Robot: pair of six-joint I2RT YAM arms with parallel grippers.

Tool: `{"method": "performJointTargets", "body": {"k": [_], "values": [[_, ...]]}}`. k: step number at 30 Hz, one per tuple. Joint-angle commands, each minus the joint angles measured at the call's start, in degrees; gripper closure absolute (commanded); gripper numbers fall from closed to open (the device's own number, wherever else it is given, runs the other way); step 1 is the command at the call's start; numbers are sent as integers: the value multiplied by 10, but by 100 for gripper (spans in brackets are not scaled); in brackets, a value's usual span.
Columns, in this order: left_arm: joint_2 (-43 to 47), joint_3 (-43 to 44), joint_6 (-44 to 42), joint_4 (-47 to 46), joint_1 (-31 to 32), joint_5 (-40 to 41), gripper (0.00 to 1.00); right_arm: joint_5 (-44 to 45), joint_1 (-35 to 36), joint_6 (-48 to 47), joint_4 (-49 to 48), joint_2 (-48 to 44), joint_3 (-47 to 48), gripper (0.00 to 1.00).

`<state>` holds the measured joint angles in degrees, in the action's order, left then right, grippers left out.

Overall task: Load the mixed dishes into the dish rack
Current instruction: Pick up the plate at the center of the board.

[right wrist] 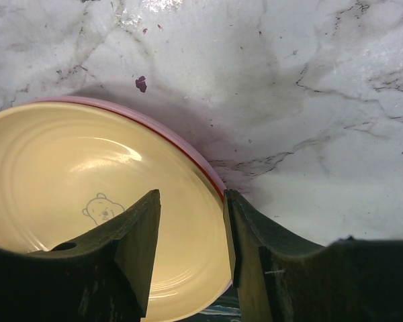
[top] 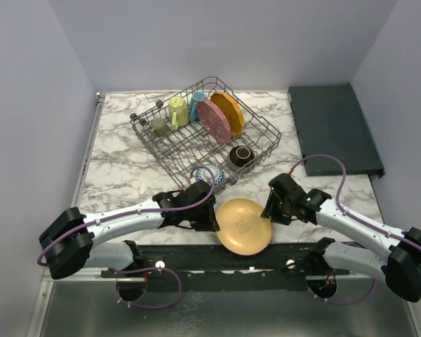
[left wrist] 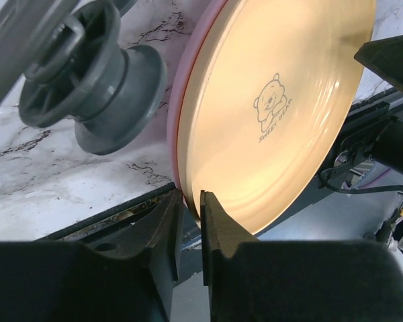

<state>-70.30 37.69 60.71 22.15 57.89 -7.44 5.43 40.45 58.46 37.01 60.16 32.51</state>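
— Where is the cream plate [top: 243, 225]?
— At the table's near edge, before the dish rack [top: 207, 133]. The left gripper [left wrist: 190, 221] pinches its rim; the right gripper [right wrist: 191, 231] straddles the opposite rim, grip unclear.

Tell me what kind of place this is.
Likely a lab mock-up of a kitchen counter: a marble-patterned table boxed in by plain walls, a wire dish rack holding dishes, and two robot arms bolted at the near edge.
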Motion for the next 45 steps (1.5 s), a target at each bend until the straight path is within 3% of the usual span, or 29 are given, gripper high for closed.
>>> {"method": "performJointTargets", "body": {"k": [1, 9, 17, 30, 45], "values": [[-10, 20, -11, 4, 5, -1, 82, -11, 3, 5, 1, -5, -13, 52], [-18, 30, -23, 5, 5, 0, 100, 5, 3, 2, 32, -27, 10, 48], [-3, 34, -23, 10, 5, 11, 100, 23, 3, 4, 77, -62, 45, 38], [32, 70, -47, 43, -4, 18, 100, -17, 3, -26, 104, -144, 86, 36], [87, 130, -110, 105, -70, -31, 100, -37, 3, -78, 153, -211, 128, 36]]}}
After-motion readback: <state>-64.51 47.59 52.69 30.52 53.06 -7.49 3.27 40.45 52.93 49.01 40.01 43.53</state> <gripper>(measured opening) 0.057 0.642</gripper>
